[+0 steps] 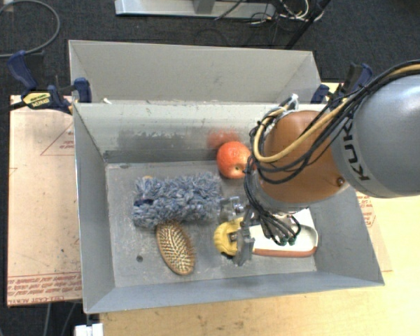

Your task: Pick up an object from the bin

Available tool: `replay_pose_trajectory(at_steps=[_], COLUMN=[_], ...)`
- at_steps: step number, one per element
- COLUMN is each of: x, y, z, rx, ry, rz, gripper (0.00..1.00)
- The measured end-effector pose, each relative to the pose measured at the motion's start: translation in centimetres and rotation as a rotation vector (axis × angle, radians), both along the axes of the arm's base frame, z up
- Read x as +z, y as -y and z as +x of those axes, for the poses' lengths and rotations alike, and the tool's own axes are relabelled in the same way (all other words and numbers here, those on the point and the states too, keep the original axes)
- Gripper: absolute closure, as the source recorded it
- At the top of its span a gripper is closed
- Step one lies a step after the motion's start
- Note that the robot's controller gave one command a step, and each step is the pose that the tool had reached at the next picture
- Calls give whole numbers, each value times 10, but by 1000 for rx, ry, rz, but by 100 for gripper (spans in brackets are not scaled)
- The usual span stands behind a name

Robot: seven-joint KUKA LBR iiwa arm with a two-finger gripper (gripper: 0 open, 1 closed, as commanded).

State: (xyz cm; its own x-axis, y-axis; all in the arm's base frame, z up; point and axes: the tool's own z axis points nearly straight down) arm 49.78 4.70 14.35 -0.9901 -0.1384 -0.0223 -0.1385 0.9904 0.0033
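My gripper is low in the bin's front middle, its fingers reaching down beside a small yellow thing. That yellow thing sits right at the fingers' left side; whether it is between them I cannot tell. A white flat piece with a red-orange edge lies just right of the gripper, partly under the arm. A blue-grey shaggy mop head lies to the upper left. An oval wooden hairbrush rests to the left, near the front.
An orange-red ball sits against the bin's back wall, beside the arm's orange cover. The arm with its cables covers the bin's right half. The bin floor at the far left is bare.
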Motion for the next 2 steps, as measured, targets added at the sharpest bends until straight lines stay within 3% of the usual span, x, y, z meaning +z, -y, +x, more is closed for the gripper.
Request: replay_pose_trajectory(at_steps=[1,2], x=[42,104], y=[1,2], z=[-4,3], rx=[-12,-15], ry=[-9,-4], rz=[0,0], gripper=[100,100])
